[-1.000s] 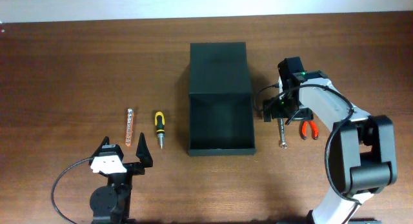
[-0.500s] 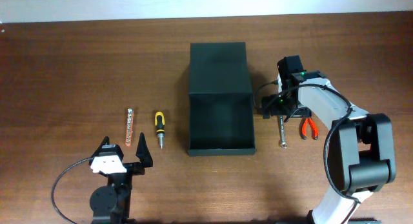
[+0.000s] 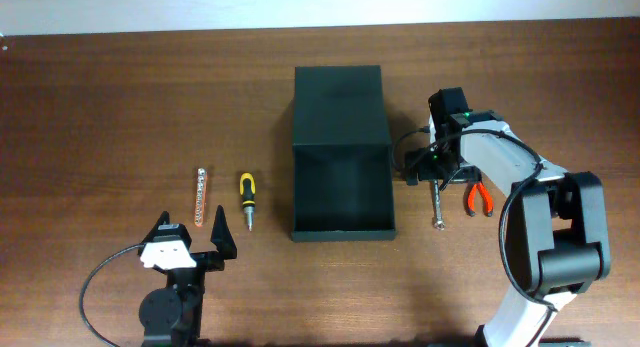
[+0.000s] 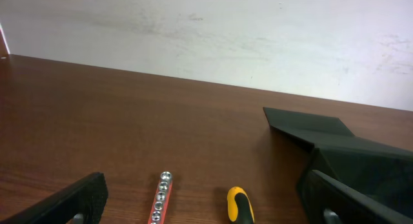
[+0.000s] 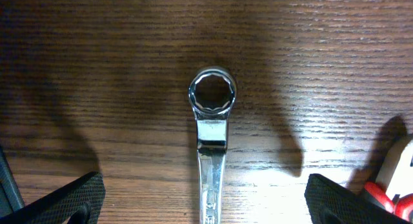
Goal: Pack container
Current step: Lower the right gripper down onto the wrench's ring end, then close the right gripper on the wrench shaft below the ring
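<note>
The container (image 3: 340, 192) is a matte black box at the table's middle, standing open with its lid (image 3: 339, 107) laid flat behind it; its corner shows in the left wrist view (image 4: 348, 153). My right gripper (image 3: 438, 177) hangs open just right of the box, straddling a silver wrench (image 5: 211, 121) that lies flat on the wood between the spread fingers (image 5: 71, 198). It holds nothing. My left gripper (image 3: 192, 227) rests open near the front left edge, in front of a yellow-and-black screwdriver (image 3: 246, 199) and a socket rail (image 3: 200, 195).
Red-handled pliers (image 3: 479, 198) lie right of the wrench (image 3: 436, 207), close to the right finger; their red grips show in the right wrist view (image 5: 387, 198). A black cable loops beside the left arm's base (image 3: 95, 277).
The right gripper has edged slightly toward the far edge over the wrench. The left arm and the tools have not moved.
</note>
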`<state>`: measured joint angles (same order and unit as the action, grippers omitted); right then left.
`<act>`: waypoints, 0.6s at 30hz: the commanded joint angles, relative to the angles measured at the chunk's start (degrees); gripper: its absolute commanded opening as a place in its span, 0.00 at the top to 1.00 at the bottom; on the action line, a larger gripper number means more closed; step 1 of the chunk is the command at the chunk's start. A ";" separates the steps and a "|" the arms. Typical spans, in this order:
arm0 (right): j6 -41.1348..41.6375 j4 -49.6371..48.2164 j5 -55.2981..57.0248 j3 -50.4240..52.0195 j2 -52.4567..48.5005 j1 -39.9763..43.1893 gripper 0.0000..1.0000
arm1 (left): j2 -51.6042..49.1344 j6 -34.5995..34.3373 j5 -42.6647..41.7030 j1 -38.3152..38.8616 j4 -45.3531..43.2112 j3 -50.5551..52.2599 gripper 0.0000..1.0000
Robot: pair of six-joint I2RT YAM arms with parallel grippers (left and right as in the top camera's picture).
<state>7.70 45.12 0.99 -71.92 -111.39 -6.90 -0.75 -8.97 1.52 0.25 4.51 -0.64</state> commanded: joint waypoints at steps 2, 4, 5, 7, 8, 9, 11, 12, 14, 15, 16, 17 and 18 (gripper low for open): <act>0.09 -0.20 -0.33 0.17 -0.52 0.42 0.01 | 0.09 0.94 -0.42 0.22 0.26 0.13 0.01; 0.13 -0.15 -0.37 0.17 -0.55 0.92 0.01 | 0.09 0.94 -0.42 0.22 0.26 0.13 0.01; 0.13 -0.15 -0.37 0.17 -0.55 1.11 0.01 | 0.09 0.94 -0.42 0.22 0.26 0.13 0.01; 0.11 -0.15 -0.39 0.17 -0.55 1.90 0.01 | 0.09 0.94 -0.42 0.22 0.26 0.11 0.01; 0.09 -0.15 -0.48 0.17 -0.55 2.27 0.01 | 0.09 0.94 -0.42 0.22 0.26 0.13 0.01; 0.09 -0.15 -0.59 0.17 -0.55 2.64 0.01 | 0.09 0.94 -0.42 0.22 0.26 0.13 0.01; 0.07 -0.07 -0.81 0.17 -0.55 3.26 0.01 | 0.09 0.94 -0.42 0.22 0.26 0.13 0.01; 0.07 0.02 -0.85 0.17 -0.55 3.41 0.01 | 0.09 0.94 -0.42 0.22 0.26 0.13 0.01; 0.04 0.04 -0.83 0.17 -0.55 3.50 0.01 | 0.09 0.94 -0.42 0.22 0.26 0.13 0.01; 0.04 0.04 -0.79 0.17 -0.55 3.50 0.01 | 0.09 0.94 -0.42 0.22 0.26 0.13 0.01; 0.04 0.02 -0.81 0.17 -0.55 3.50 0.01 | 0.09 0.94 -0.42 0.22 0.26 0.13 0.01; 0.04 0.04 -0.83 0.17 -0.55 3.50 0.01 | 0.09 0.94 -0.42 0.22 0.26 0.13 0.01; 0.04 0.04 -0.94 0.17 -0.55 3.50 0.01 | 0.09 0.94 -0.42 0.22 0.26 0.13 0.01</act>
<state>7.73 45.12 0.75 -71.92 -111.42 -3.40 -0.75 -8.95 1.52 0.25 4.51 -0.64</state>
